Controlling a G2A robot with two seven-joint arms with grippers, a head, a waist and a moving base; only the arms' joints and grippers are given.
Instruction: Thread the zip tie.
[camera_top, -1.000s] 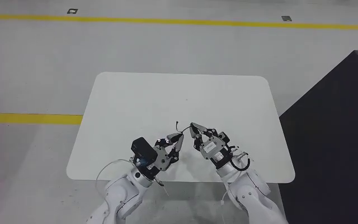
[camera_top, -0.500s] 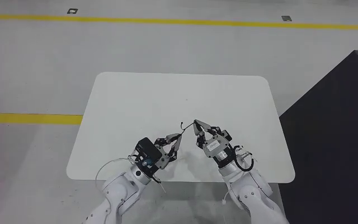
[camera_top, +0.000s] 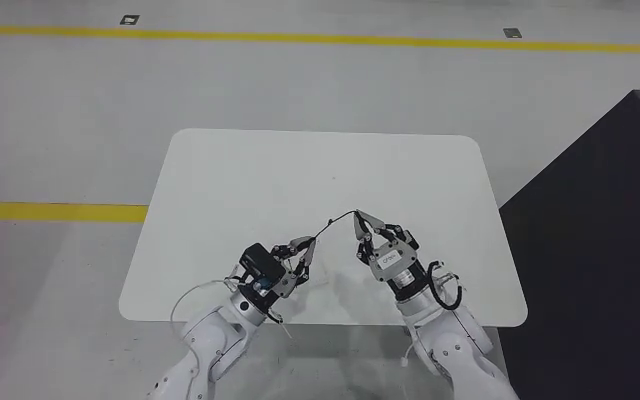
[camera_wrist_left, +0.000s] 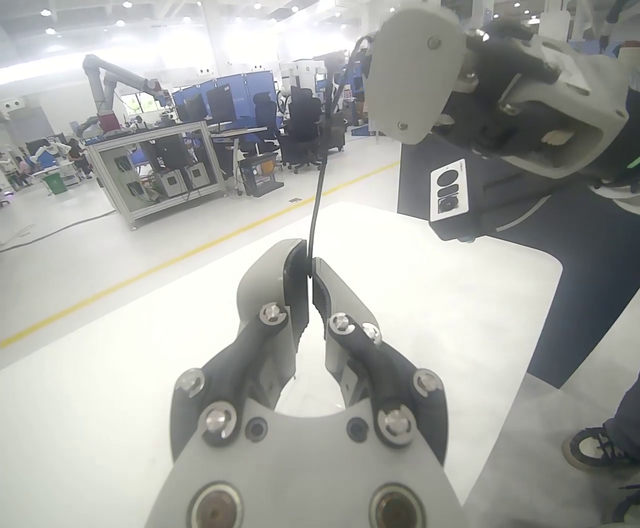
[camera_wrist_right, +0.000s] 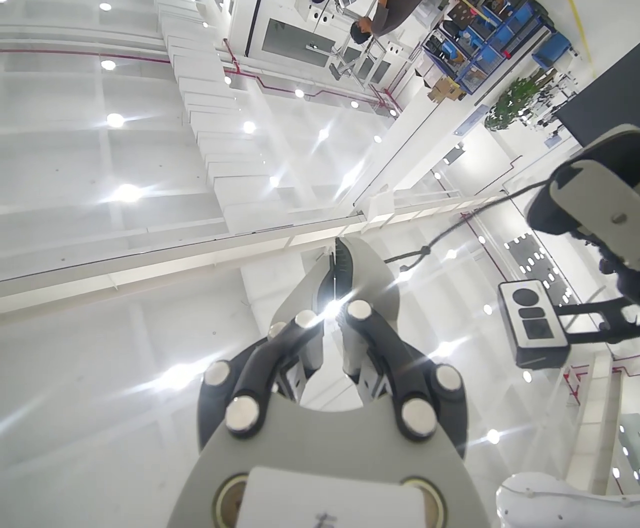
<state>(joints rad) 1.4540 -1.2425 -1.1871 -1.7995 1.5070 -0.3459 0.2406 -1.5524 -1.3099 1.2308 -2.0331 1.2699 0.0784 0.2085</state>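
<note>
Pinching zip tie (camera_top: 335, 221) ends: left gripper (camera_top: 305, 247), right gripper (camera_top: 362, 222), above table (camera_top: 400, 170) near edge. Beside right arm, dark panel (camera_top: 590, 220); wide tabletop ahead.

**Both tools pinched shut over the bench's near half**

The left arm (camera_top: 215, 340) comes up across the near edge of the bench (camera_top: 250, 180), wrist angled toward the bench's middle. The left tool (camera_wrist_left: 310, 265) is raised off the bench top, its two fingers pressed together on one end of the zip tie (camera_top: 331, 224). The right arm (camera_top: 440, 335) crosses the same near edge, further toward the bench's right side. The right tool (camera_wrist_right: 337, 257) tilts upward, away from the bench top, fingertips closed on the zip tie's other end. The two tools' tips are near each other but apart.
</note>
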